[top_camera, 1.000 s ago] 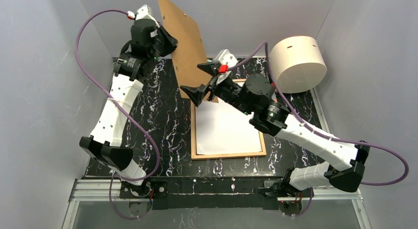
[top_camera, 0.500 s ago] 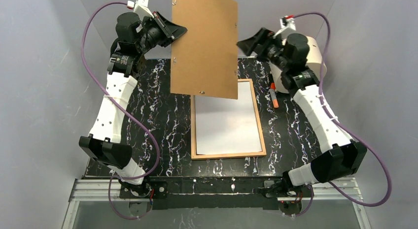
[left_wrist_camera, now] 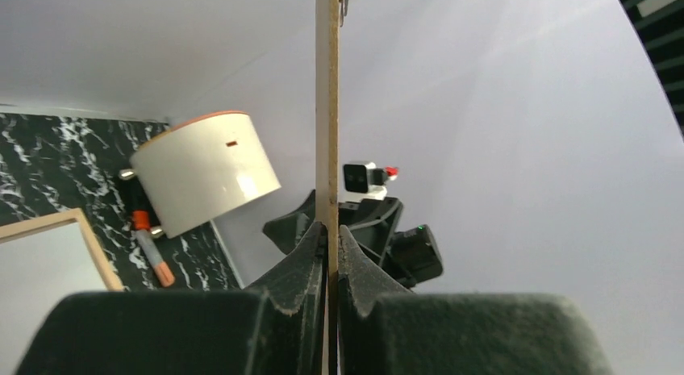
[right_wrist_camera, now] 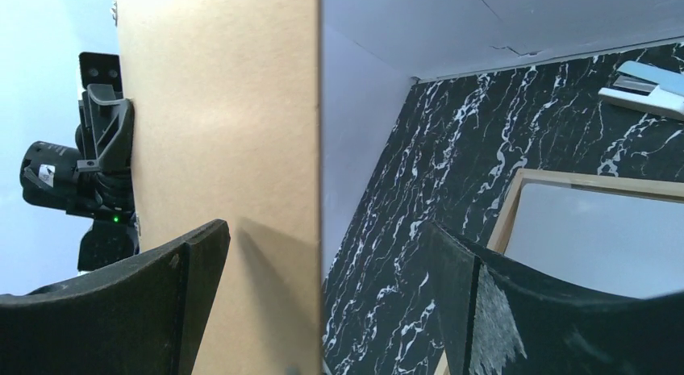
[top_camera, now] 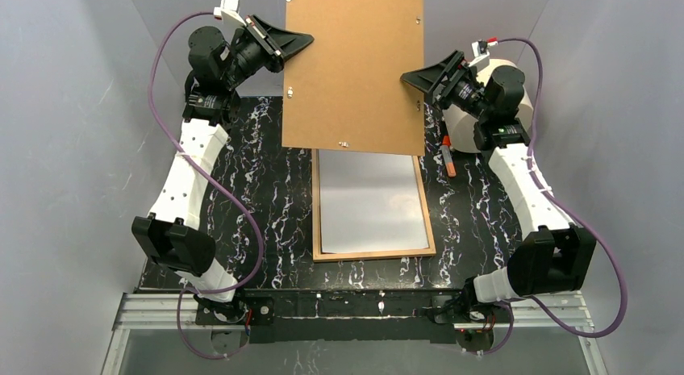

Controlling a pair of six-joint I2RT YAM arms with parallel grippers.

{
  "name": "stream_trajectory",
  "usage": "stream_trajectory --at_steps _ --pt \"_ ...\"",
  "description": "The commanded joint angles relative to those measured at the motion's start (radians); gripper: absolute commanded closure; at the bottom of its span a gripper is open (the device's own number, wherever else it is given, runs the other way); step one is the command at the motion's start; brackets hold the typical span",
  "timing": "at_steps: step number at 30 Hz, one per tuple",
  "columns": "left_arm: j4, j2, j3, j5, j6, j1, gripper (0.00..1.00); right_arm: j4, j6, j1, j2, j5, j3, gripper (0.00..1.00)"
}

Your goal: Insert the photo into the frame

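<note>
The frame [top_camera: 371,254] lies flat on the black marbled table, thin light-wood edging. Inside it lies the photo [top_camera: 371,206], plain white back up, its far end under the board's shadow. Above its far end hangs a brown backing board [top_camera: 355,64], held up facing the top camera. My left gripper [top_camera: 294,43] is shut on the board's left edge; in the left wrist view the board [left_wrist_camera: 327,109] runs edge-on between the pressed fingers [left_wrist_camera: 302,254]. My right gripper [top_camera: 415,77] is open, straddling the board's right edge [right_wrist_camera: 316,149] without touching it.
A white cylinder [top_camera: 462,125] stands at the back right behind my right arm, with an orange-tipped marker [top_camera: 446,156] beside the frame. A pale blue and white item [right_wrist_camera: 645,85] lies on the far table. Grey walls close in on three sides.
The left gripper has lifted and turned the board from slanted edgewise to broad and higher. The right arm swung off the frame to the back right, then brought its open jaws to the board's right edge.
</note>
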Motion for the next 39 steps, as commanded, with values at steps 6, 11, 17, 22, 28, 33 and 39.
stream_trajectory --at_steps 6,11,17,22,28,33,39 --pt "0.147 -0.068 -0.026 0.083 -0.111 0.017 1.00 0.423 0.217 -0.014 0.026 -0.177 -0.049 0.10" --pt "0.155 -0.095 -0.072 0.086 -0.117 0.030 1.00 0.629 0.380 -0.014 0.025 -0.188 -0.109 0.41" --pt "0.162 -0.111 -0.112 0.087 -0.125 0.043 1.00 0.646 0.411 -0.013 -0.001 -0.173 -0.152 0.71" --pt "0.157 -0.128 -0.157 0.092 -0.122 0.049 1.00 0.623 0.414 -0.013 -0.008 -0.162 -0.172 0.94" --pt "0.055 -0.170 -0.238 0.073 -0.034 0.064 0.72 0.548 0.388 -0.014 -0.032 -0.140 -0.226 0.99" --pt "-0.043 -0.224 -0.367 0.038 0.070 0.069 0.38 0.354 0.271 -0.012 -0.072 -0.134 -0.249 0.99" --pt "-0.233 -0.243 -0.478 0.004 0.229 0.079 0.13 0.123 0.131 -0.008 -0.115 -0.085 -0.286 0.99"
